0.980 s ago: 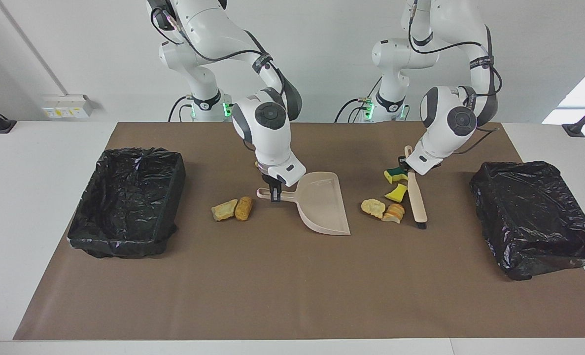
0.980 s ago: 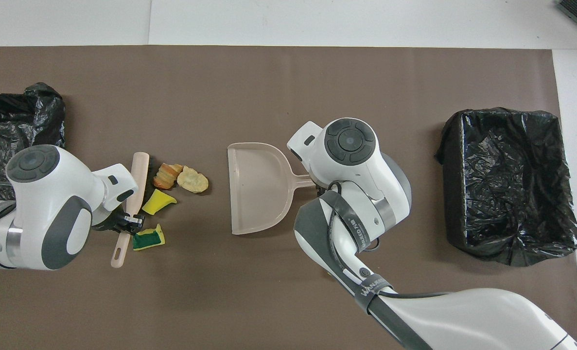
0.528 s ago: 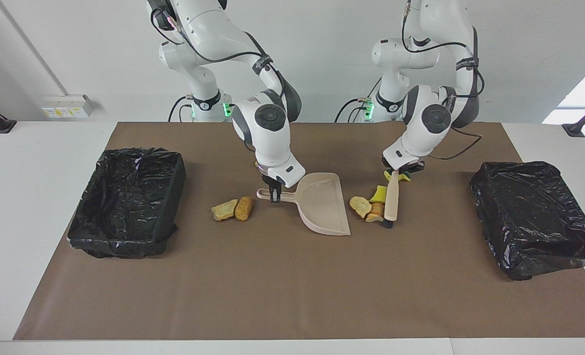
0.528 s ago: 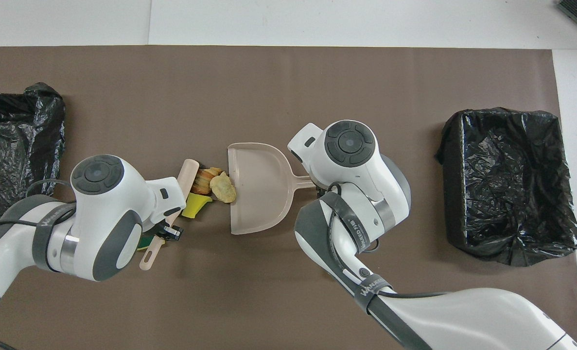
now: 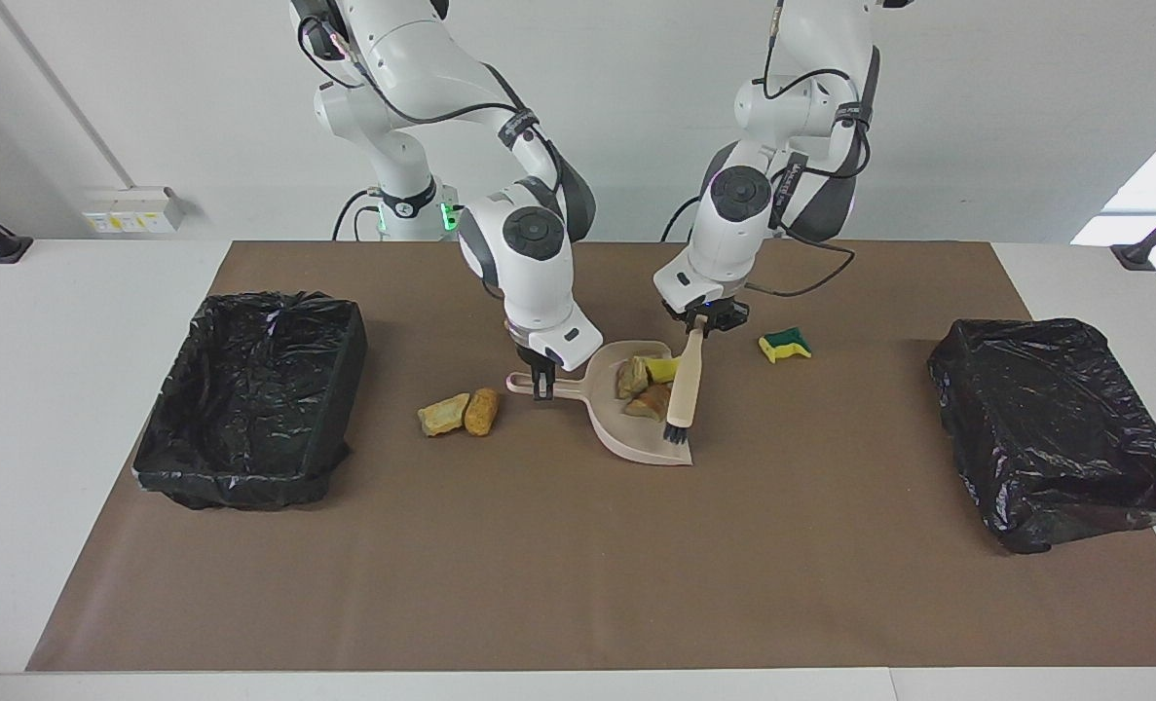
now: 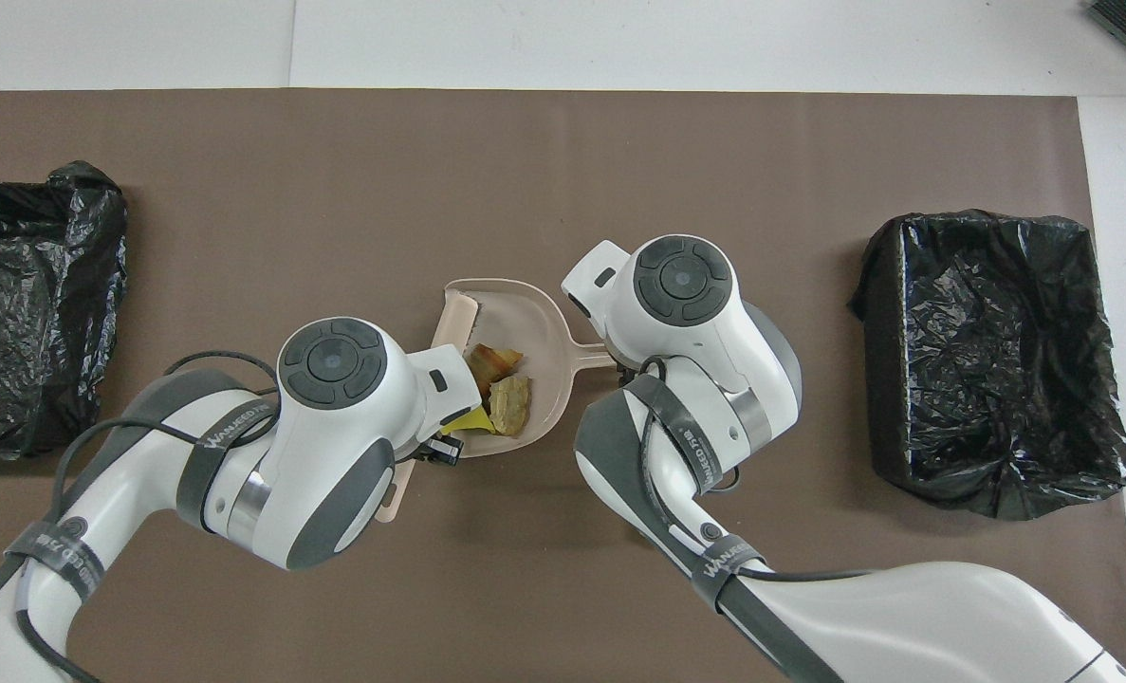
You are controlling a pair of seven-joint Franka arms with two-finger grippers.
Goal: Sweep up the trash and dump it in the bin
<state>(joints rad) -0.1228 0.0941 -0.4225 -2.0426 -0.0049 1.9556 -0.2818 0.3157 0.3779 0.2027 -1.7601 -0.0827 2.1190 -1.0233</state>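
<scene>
My right gripper is shut on the handle of the beige dustpan, which lies flat on the mat. My left gripper is shut on the handle of the beige brush; its bristles rest on the pan's open edge. Three scraps of trash lie in the pan: two tan chunks and a yellow sponge piece. They also show in the overhead view. A green-backed sponge piece lies on the mat toward the left arm's end. Two tan chunks lie beside the pan's handle.
A black-lined bin stands at the right arm's end of the brown mat and another at the left arm's end. In the overhead view the arms hide both grippers, the green-backed sponge and the two chunks beside the handle.
My left gripper has swept the brush toward the right arm's end and pushed three scraps into the dustpan. The green-backed sponge stayed on the mat. The right arm has not moved.
</scene>
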